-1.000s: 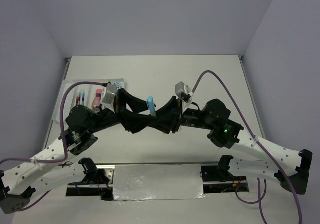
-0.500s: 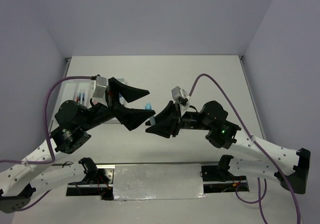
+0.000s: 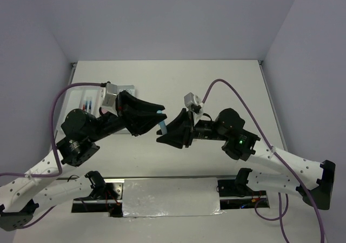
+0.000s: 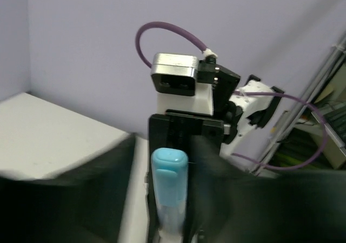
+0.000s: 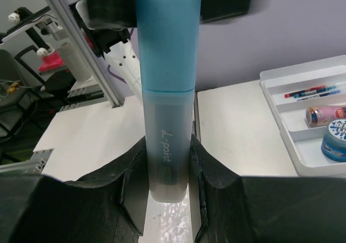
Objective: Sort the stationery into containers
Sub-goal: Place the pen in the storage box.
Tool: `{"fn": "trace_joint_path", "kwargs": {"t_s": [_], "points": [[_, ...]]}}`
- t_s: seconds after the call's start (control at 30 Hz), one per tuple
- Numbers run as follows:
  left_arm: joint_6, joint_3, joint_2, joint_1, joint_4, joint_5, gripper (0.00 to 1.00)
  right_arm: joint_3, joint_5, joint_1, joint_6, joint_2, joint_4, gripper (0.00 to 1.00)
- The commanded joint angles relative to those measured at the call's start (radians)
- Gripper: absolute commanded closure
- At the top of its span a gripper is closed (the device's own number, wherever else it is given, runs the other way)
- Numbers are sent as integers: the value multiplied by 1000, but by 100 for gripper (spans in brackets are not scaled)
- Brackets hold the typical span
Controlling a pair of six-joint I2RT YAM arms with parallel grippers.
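Note:
A light-blue capped marker (image 3: 162, 122) hangs in mid-air between the two arms, over the middle of the table. My right gripper (image 5: 167, 167) is shut on its clear lower barrel (image 5: 168, 145). My left gripper (image 4: 169, 199) comes from the other side, its jaws still closing around the blue cap end (image 4: 169, 170). The white divided tray (image 5: 270, 99) lies at the left of the table (image 3: 92, 94), partly hidden by the left arm. In it I see thin pens (image 5: 313, 91), a pink-orange cylinder (image 5: 324, 115) and a blue-white roll (image 5: 335, 140).
Grey walls close the table (image 3: 227, 86) on three sides. A foil-covered strip (image 3: 170, 197) lies at the near edge between the arm bases. Purple cables loop above both wrists.
The left gripper drew back and opened wide half a second ago, then came back and is closing on the marker's cap. The right gripper kept its hold and shifted slightly left.

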Motion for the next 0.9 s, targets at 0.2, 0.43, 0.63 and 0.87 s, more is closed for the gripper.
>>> {"fn": "trace_joint_path", "kwargs": {"t_s": [0.2,0.43,0.63,0.87], "points": [[-72,-94,16,-5,142,75,100,128,49,4,-43,15,-26,100],[-146,-278,-23,-19,227,61,100,302,83,-22,-73,58,-91,100],[-149,-436,-57,-127,237,-34,100,534,122,-45,-102,161,-157,100],[-164,-571,-66,-240,251,-192,100,703,63,-73,-76,267,-197,100]]}}
